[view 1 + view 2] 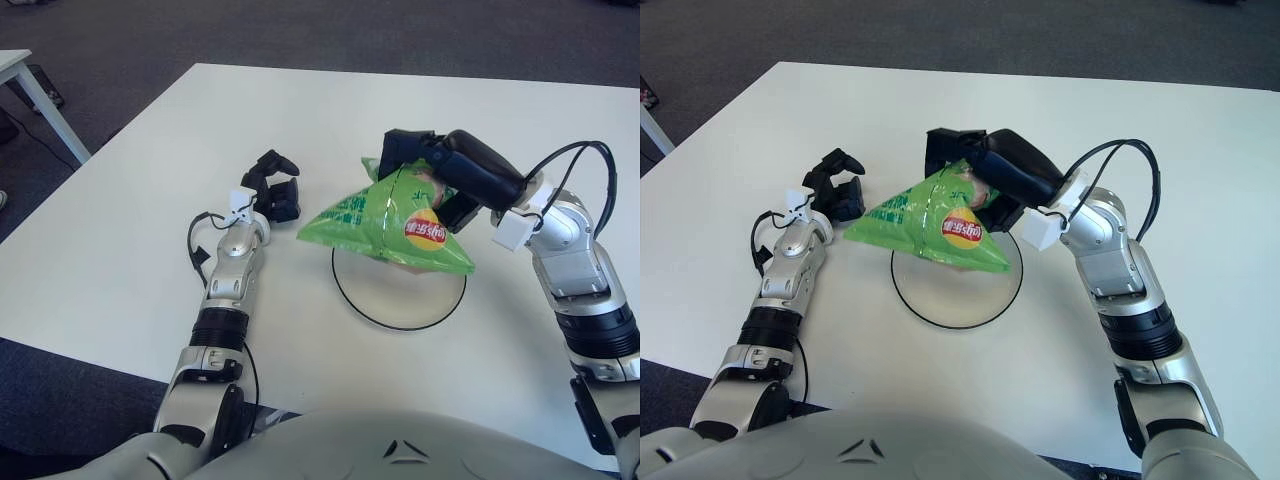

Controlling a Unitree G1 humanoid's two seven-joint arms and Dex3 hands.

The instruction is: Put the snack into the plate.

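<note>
A green crisp bag (385, 225) with a red and yellow logo hangs tilted over the white, black-rimmed plate (400, 300), hiding about its far half. My right hand (435, 170) is shut on the bag's upper edge, reaching in from the right above the plate's far side. Whether the bag's lower end touches the plate I cannot tell. My left hand (272, 190) shows on the white table (120, 250) to the left of the plate, its dark fingers curled and holding nothing.
The white table's left edge (90, 160) runs diagonally, with dark carpet beyond it. A corner of another white table (20, 70) shows at the far left.
</note>
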